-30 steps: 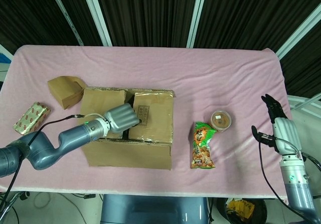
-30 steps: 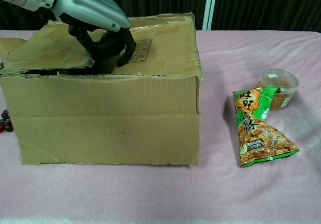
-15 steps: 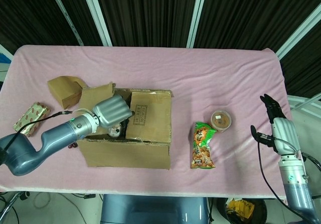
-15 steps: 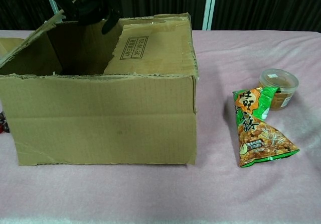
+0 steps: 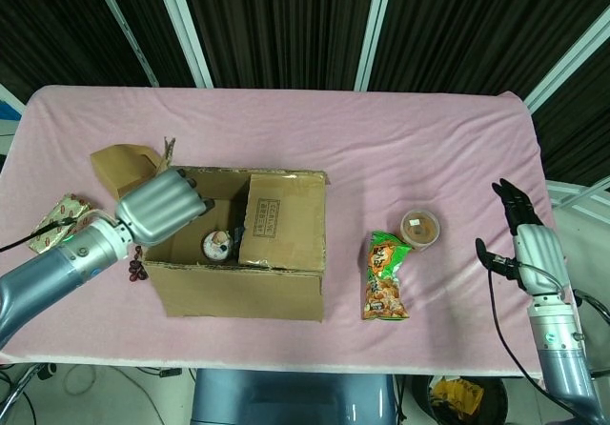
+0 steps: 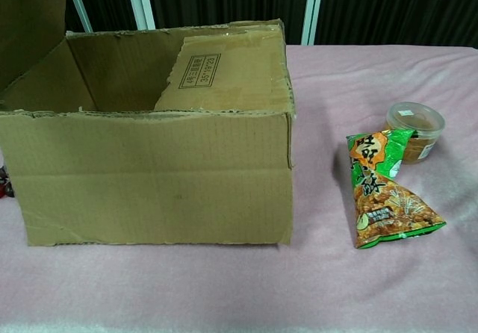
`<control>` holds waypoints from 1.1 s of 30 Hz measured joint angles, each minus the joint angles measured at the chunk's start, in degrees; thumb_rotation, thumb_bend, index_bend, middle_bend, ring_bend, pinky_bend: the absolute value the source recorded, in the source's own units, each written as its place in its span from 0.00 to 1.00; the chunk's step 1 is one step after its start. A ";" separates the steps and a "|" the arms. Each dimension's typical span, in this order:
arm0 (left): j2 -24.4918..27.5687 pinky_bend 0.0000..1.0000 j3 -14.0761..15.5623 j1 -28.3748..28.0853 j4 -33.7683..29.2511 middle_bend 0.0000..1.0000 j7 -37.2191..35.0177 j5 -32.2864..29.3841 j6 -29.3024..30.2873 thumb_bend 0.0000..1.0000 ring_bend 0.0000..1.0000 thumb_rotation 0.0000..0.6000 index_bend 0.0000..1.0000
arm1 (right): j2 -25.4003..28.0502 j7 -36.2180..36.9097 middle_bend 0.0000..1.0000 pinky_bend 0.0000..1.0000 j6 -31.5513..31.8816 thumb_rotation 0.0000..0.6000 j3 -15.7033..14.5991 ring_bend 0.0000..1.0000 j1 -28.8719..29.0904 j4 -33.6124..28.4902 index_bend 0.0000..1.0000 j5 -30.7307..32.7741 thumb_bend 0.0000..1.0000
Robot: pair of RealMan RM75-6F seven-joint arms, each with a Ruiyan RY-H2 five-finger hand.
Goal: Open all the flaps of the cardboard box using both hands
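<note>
The cardboard box [image 5: 238,287] stands at the table's front left, seen close up in the chest view as the cardboard box [image 6: 149,169]. My left hand [image 5: 157,206] is at the box's left side and holds the left flap [image 6: 30,19], which stands upright. The chest view does not show this hand. The right flap [image 5: 283,220] still lies nearly flat over the right half of the opening, label side up. A small round item [image 5: 217,244] lies inside the box. My right hand [image 5: 529,239] hangs off the table's right edge, fingers spread, holding nothing.
A green snack bag [image 5: 384,274] and a round lidded tub [image 5: 419,227] lie right of the box. A small brown carton [image 5: 124,172] and a gold-and-red wrapped packet [image 5: 57,220] sit to its left. Small dark pieces [image 5: 136,271] lie by the box's left wall.
My left hand has lifted the left flap from flat over the opening to upright, moving left and out of the chest view. The box slid slightly left. The right hand stayed put.
</note>
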 measured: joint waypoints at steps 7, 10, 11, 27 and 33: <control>7.77 0.49 1.32 7.47 -3.49 0.63 -2.17 4.49 5.73 0.95 0.47 1.00 0.45 | -0.27 -0.78 0.02 0.25 -0.20 1.00 -0.12 0.03 -0.16 -0.26 0.00 -0.79 0.48; 10.47 0.49 1.96 10.75 -4.25 0.63 -3.44 6.29 8.34 0.95 0.47 1.00 0.45 | -0.40 -1.12 0.02 0.25 -0.36 1.00 -0.05 0.03 -0.20 -0.42 0.00 -0.90 0.48; 11.11 0.49 2.18 11.76 -4.39 0.63 -3.83 6.81 9.17 0.95 0.47 1.00 0.45 | -0.44 -1.15 0.02 0.25 -0.44 1.00 -0.01 0.03 -0.18 -0.43 0.00 -0.86 0.48; 8.49 0.37 6.98 29.31 -0.42 0.46 -9.66 9.60 25.13 0.58 0.33 1.00 0.33 | -0.49 -5.21 0.02 0.25 -3.00 1.00 0.90 0.03 1.73 -2.35 0.00 -0.79 0.48; -3.28 0.08 6.71 35.46 4.05 0.04 -9.79 6.87 36.61 0.24 0.01 1.00 0.07 | 0.53 -9.17 0.02 0.25 -4.42 1.00 1.51 0.03 3.56 -3.44 0.00 -1.68 0.48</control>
